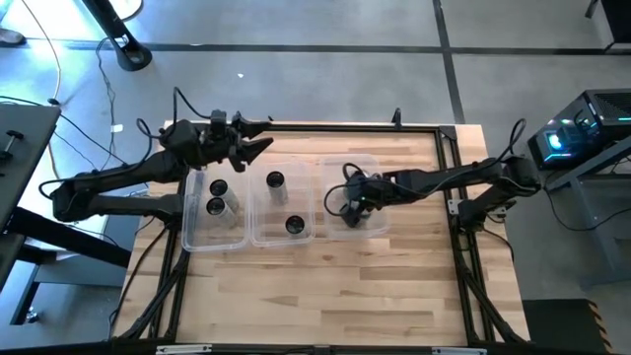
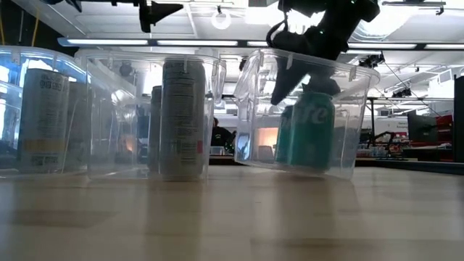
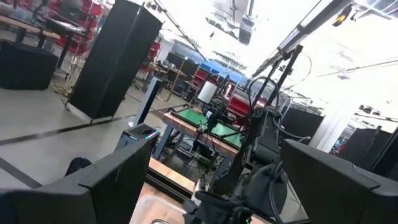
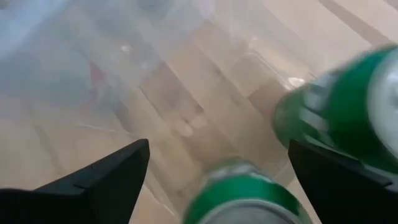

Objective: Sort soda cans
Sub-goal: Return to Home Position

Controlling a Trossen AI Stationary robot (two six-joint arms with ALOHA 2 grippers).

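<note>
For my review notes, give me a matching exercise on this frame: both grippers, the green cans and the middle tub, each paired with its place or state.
Things:
1. left gripper
2. right gripper
3. green cans
4. middle tub

Places or states:
A. holds two cans standing apart
B. open, low over the green cans
C. inside the right tub
D. open, raised high, holding nothing

Pairs: 1-D, 2-B, 3-C, 4-A.
</note>
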